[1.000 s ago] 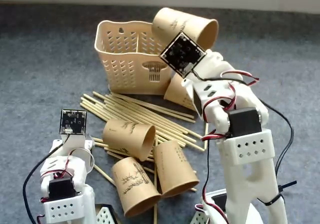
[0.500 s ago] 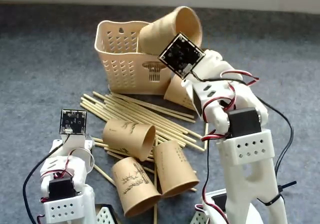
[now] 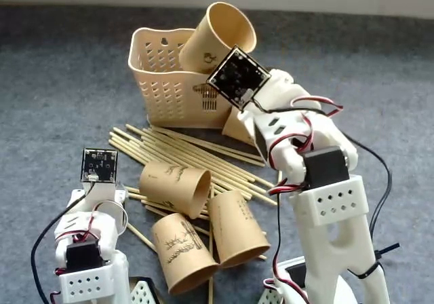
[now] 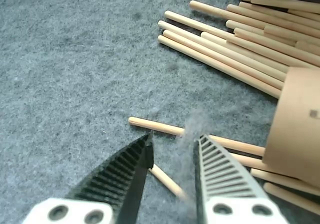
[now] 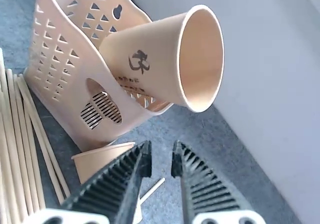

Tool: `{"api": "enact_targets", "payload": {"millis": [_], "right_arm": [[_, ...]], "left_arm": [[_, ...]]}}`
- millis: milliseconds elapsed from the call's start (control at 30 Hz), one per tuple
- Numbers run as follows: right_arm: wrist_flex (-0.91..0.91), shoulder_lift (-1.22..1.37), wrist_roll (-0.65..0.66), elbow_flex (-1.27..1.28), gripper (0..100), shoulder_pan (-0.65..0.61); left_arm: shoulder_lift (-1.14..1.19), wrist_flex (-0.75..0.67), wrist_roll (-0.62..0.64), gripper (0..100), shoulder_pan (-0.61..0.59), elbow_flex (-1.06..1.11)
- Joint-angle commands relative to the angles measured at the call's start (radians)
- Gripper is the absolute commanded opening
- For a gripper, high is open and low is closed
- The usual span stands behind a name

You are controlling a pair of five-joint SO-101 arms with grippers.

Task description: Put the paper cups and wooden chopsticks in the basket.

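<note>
A tapered tan paper cup (image 5: 160, 64), smooth-walled with a dark inked mark, leans in the beige plastic basket (image 3: 163, 87). Its base sits down inside, and its round open mouth sticks out above the rim at the corner nearest the right arm (image 3: 319, 175). The basket is rectangular, with rounded corners, walls pierced by small triangular holes, and a slotted cut-out in one side. The right tool (image 5: 160, 156), two black ridged fingers, is near that cup, its fingers only narrowly apart and empty. A second paper cup (image 5: 102, 159) lies on its side just beside the basket's foot, under the right arm.

The pale round wooden chopsticks (image 3: 196, 156) lie in a loose slanting sheaf on the fuzzy grey felt bench (image 3: 61, 100), in front of the basket. Three more paper cups (image 3: 175, 185) lie on their sides over the sticks' near ends, printed with thin branch drawings. The left tool (image 4: 174, 146) hangs low over the felt with its serrated fingers a little apart, holding nothing. A single stray chopstick (image 4: 155, 126) lies on the felt across the gap between them.
</note>
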Motion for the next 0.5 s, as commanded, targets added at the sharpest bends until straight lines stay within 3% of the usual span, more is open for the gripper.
{"api": "enact_targets", "payload": {"millis": [0,133,267,467], "right_arm": [[-0.030,-0.008,-0.061,-0.031,8.4,-0.010],[-0.030,0.001,-0.210,-0.124,8.2,-0.039],[-0.027,-0.002,-0.331,-0.194,8.0,-0.154],[-0.031,0.001,-0.362,-0.217,0.4,-0.384]], "left_arm": [[-0.005,-0.015,-0.008,14,-0.010,0.019],[-0.005,-0.015,-0.008,14,-0.010,0.019],[-0.005,-0.015,-0.008,14,-0.010,0.019],[-0.005,-0.015,-0.008,14,-0.010,0.019]]}}
